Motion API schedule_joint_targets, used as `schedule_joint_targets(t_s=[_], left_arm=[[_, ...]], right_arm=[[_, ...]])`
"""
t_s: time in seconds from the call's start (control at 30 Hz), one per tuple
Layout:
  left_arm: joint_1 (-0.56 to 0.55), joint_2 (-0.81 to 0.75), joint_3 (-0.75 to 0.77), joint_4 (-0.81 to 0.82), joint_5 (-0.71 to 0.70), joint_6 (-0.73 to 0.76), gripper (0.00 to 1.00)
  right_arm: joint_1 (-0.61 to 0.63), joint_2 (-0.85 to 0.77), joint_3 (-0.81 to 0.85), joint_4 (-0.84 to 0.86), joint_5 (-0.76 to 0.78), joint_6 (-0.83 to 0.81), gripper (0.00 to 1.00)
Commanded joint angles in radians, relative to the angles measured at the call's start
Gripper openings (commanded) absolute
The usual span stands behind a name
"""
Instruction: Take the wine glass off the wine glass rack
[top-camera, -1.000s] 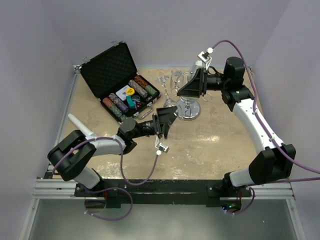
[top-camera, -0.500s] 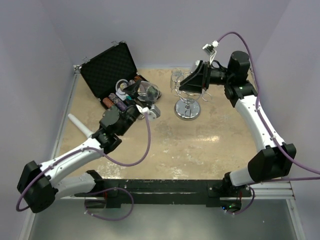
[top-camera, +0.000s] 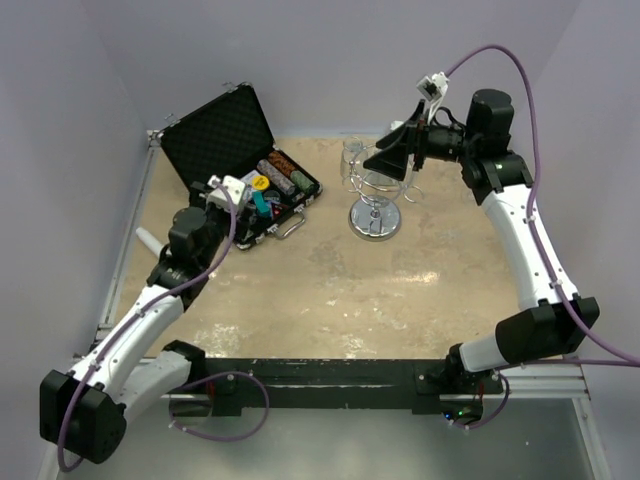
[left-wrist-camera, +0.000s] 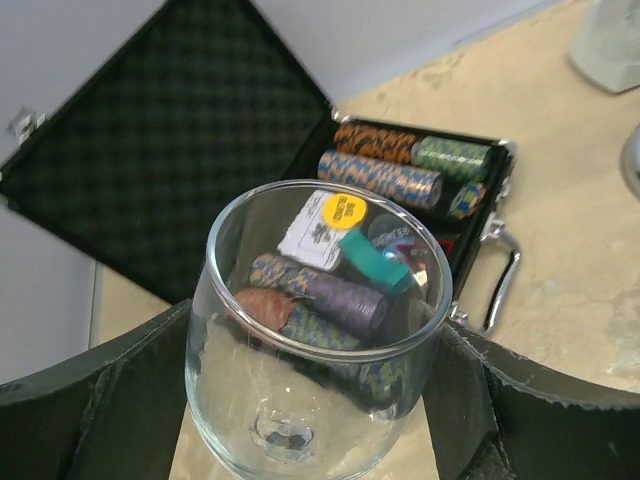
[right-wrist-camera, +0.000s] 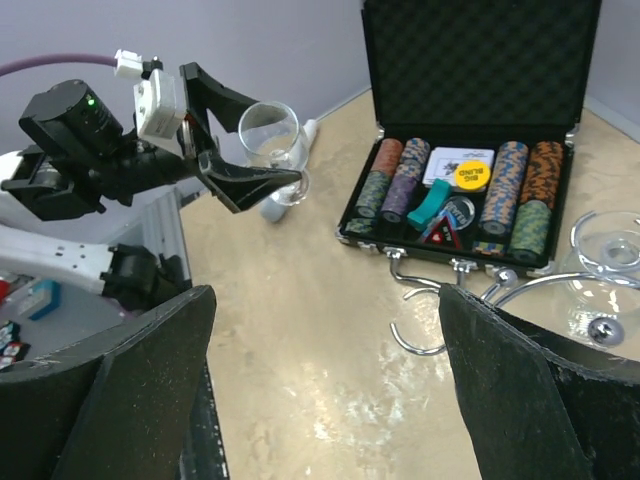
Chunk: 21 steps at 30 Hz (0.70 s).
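Wine glass (left-wrist-camera: 318, 330) is gripped by its bowl between the fingers of the left gripper (right-wrist-camera: 255, 140), in the air well to the left of the wine glass rack (top-camera: 375, 218) and near the open chip case (top-camera: 225, 135). Right gripper (top-camera: 385, 160) hangs just above the rack, jaws spread wide, holding nothing.

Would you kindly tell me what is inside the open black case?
The case holds rows of poker chips, a white card pack and a teal piece. From the left wrist view, the wine glass partly covers some chips.
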Motion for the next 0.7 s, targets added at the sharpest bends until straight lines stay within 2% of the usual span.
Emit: schedule_joint_targets(t_s=[0.0,0.13,0.4,0.67], left_arm=[[0.127,-0.012,-0.018,0.077,0.051,-0.140,0.00],[0.241,0.033,-0.065,0.220,0.073,-0.188,0.00],[0.388,0.168,-0.113,0.503,0.209,-0.237,0.01],[0.503,0.323,-0.134,0.756,0.309,-0.245,0.06]], right_arm=[[-0.002,0.001,0.065,-0.116,0.093,-0.139,0.98],[0.000,0.009,0.109,-0.185,0.139,-0.194,0.99],[-0.002,-0.014,0.105,-0.260,0.229,-0.303,0.99],[-0.002,-0.052,0.114,-0.373,0.358,-0.420,0.99]])
